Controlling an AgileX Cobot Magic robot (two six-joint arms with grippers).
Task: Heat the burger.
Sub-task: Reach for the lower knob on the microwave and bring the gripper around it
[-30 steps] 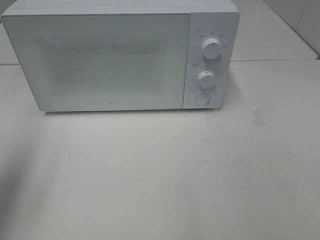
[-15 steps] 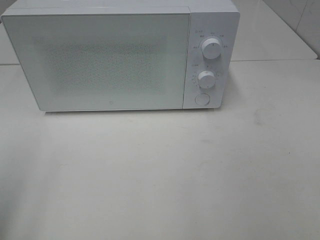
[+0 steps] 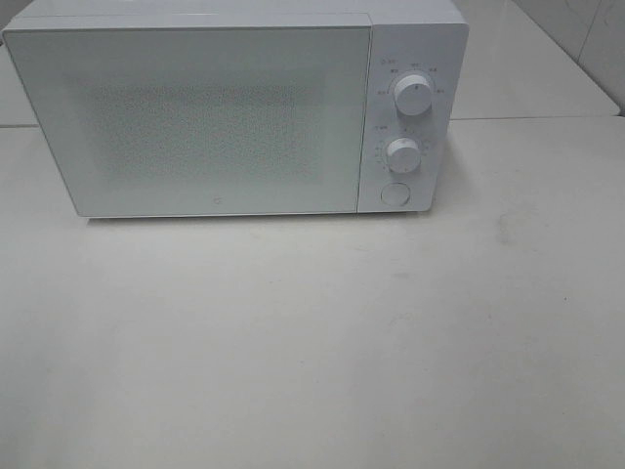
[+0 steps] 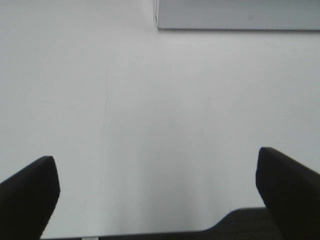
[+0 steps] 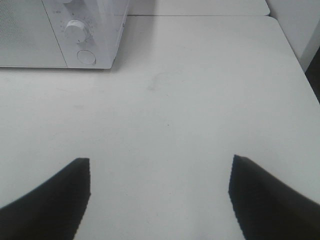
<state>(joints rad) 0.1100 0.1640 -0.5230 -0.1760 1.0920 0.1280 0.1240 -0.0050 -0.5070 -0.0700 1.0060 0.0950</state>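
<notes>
The burger is out of view in every frame. A white microwave point(image 3: 234, 107) stands at the back of the table with its door shut; two dials point(image 3: 414, 96) and a round button point(image 3: 394, 193) sit on its right panel. In the left wrist view my left gripper point(image 4: 155, 192) is open over bare table, the microwave's lower corner point(image 4: 235, 15) ahead of it. My right gripper point(image 5: 159, 192) is open too, empty, over the table to the right of the microwave point(image 5: 75, 35). Neither arm shows in the high view.
The white tabletop point(image 3: 312, 342) stretches in front of the microwave. A seam between table sections point(image 3: 532, 118) runs behind on the right. The table's right edge point(image 5: 295, 60) shows in the right wrist view.
</notes>
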